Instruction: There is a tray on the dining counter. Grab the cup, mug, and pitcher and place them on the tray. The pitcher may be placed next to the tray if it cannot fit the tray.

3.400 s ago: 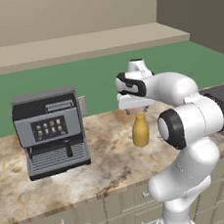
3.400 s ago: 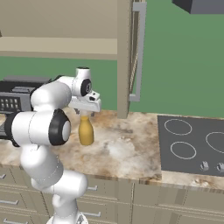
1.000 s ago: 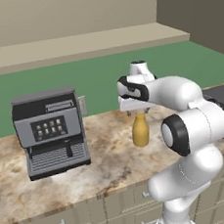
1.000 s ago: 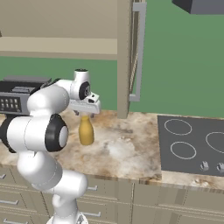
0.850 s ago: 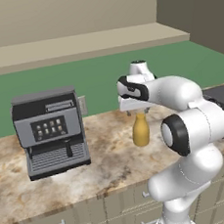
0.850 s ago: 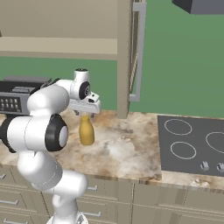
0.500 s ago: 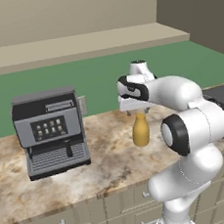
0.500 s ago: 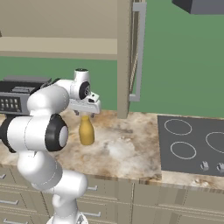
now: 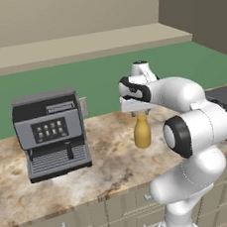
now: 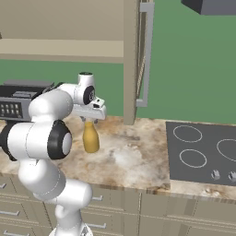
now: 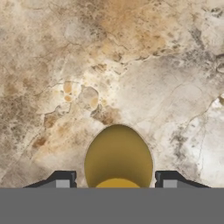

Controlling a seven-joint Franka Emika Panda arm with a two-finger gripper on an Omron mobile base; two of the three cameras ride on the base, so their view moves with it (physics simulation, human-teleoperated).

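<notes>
One arm reached forward and bent down, its tool (image 9: 141, 113) pointing straight down over the pitcher's (image 9: 142, 132) neck, fingers (image 11: 61, 180) either side; grip undeterminable.

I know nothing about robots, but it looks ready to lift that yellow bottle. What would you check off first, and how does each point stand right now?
1. Gripper directly above the pitcher, neck between its fingers: ok; the hand view looks straight down on it, a finger tip either side.
2. Fingers firmly closed on the neck: cannot tell; gaps show beside the pitcher.
3. Pitcher upright on the counter: ok.
4. Nothing crowding the pitcher: ok; the coffee machine stands well apart.
5. Room to lift: ok; open space above the gripper.
6. Tray in sight for delivery: not ok.
</notes>
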